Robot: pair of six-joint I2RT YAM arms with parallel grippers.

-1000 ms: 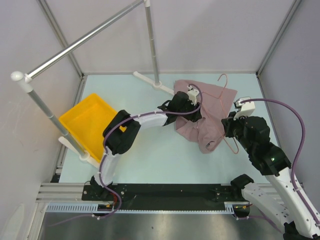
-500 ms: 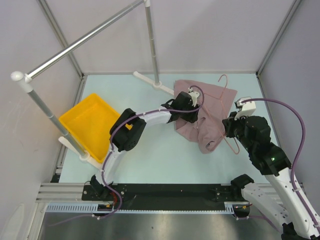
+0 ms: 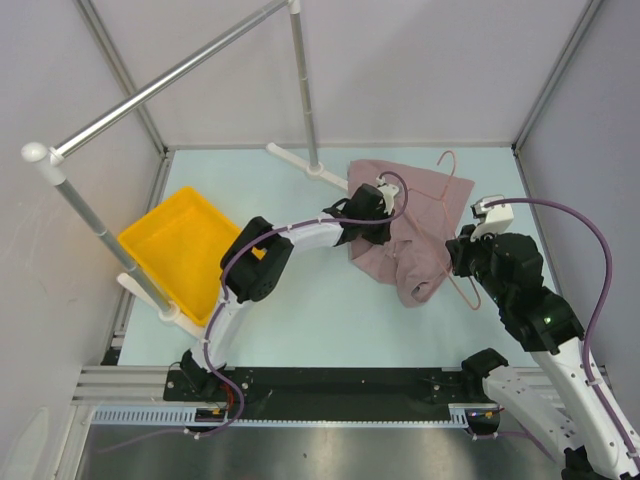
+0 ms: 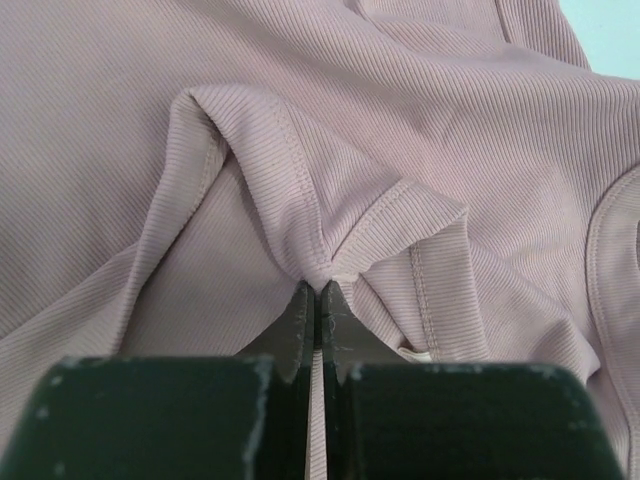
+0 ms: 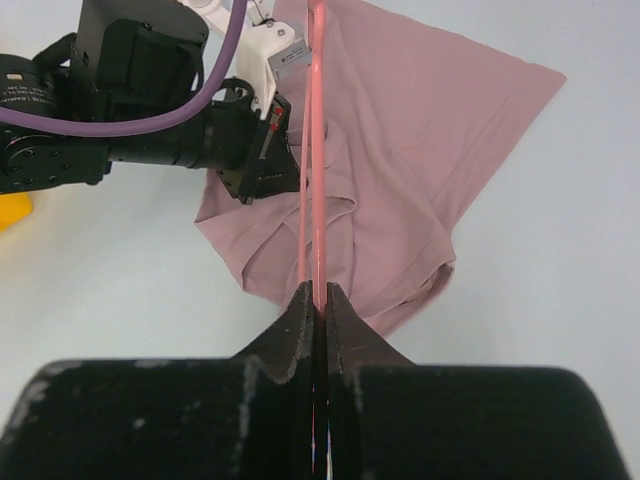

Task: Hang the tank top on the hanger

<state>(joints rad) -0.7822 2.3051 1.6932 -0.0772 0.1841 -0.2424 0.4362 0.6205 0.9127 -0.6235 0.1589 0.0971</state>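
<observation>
One yellow bin (image 3: pixel 178 250) sits at the left edge of the counter (image 3: pixel 300 320). Toward the far edge one tank top (image 4: pixel 470 120) lies rumpled, the left claw (image 4: pixel 318 288) clamped on its fold; the right claw (image 5: pixel 317 296) grips the wire of one hanger (image 5: pixel 318 150).

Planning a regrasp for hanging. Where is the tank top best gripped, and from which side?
Probably the stitched raised fold of the tank top, where the left gripper pinches: it stands off the flat cloth, so a pinch from the left closes across it.
</observation>
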